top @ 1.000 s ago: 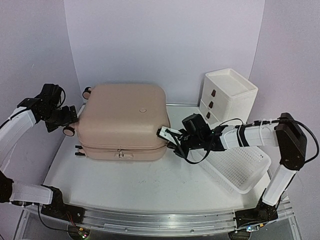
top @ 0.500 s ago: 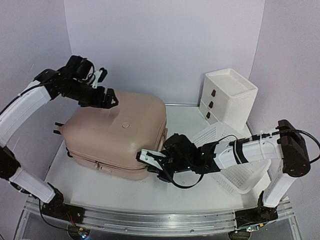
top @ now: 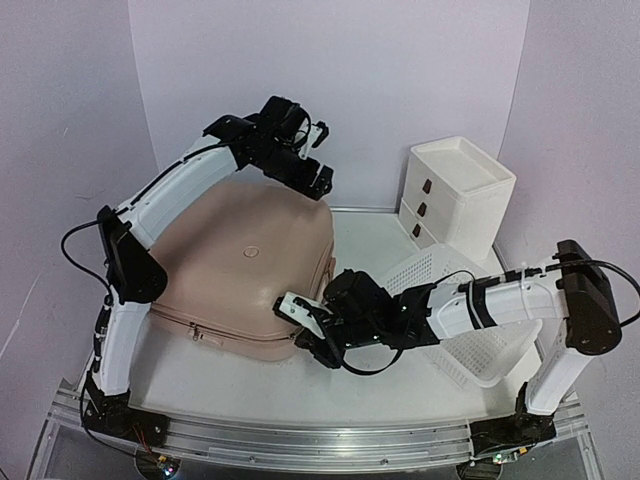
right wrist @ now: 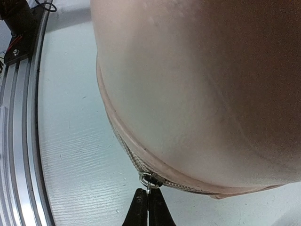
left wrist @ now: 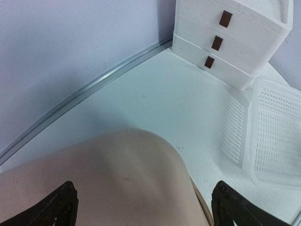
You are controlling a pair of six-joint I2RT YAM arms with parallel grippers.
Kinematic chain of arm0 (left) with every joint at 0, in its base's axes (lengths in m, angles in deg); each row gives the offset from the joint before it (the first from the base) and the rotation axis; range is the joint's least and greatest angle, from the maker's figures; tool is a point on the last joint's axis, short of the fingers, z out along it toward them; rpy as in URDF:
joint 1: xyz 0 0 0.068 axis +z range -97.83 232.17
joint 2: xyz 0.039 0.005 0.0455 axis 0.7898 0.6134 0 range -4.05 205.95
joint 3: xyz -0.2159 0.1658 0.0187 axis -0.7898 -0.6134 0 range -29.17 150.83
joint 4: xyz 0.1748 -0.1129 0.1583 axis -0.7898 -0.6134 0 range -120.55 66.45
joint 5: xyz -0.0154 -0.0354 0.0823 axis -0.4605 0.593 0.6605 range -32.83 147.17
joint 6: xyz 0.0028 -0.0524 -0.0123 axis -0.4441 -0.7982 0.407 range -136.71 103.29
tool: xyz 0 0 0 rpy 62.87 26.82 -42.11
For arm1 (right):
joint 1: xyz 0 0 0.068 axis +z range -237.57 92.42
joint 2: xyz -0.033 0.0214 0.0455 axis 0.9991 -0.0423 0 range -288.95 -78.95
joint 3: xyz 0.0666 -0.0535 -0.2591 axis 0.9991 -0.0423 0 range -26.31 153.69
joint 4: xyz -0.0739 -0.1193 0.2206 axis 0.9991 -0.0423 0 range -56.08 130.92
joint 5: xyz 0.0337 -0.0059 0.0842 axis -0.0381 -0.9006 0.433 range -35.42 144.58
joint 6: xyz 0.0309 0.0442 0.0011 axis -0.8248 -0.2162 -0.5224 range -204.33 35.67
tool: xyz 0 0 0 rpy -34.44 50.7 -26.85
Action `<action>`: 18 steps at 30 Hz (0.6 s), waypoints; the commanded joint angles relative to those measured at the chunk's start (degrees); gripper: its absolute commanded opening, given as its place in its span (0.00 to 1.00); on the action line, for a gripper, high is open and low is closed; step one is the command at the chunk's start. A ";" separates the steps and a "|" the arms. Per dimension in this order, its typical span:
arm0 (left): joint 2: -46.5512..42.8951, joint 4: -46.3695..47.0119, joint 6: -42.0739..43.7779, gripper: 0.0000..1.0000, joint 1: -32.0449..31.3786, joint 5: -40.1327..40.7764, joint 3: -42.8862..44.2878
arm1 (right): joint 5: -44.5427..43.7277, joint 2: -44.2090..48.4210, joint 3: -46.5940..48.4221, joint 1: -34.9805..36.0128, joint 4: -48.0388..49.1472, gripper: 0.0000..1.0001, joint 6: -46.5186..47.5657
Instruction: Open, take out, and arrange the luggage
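No legible text or markings

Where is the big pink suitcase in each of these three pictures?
Top external: pink suitcase left of centre.
Left wrist: its rounded corner, bottom left.
Right wrist: its shell fills the upper right, zipper pull at the bottom.
Shared landmark: the white table under it, in all three.

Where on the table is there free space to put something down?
Two bare patches of table: the near strip between the luggage and the front rail, and the far patch between the luggage and the drawer unit. The right side is crowded: the basket, and the right gripper shut on the zipper pull.
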 commanded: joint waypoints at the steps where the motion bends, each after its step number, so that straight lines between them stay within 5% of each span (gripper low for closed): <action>1: 4.86 0.53 3.32 0.99 0.29 2.52 10.05 | 0.75 0.26 3.43 3.34 -2.15 0.00 -1.33; 18: 4.76 5.93 8.81 0.99 0.38 1.59 -10.71 | -20.62 6.92 -6.52 2.93 8.77 0.00 -1.71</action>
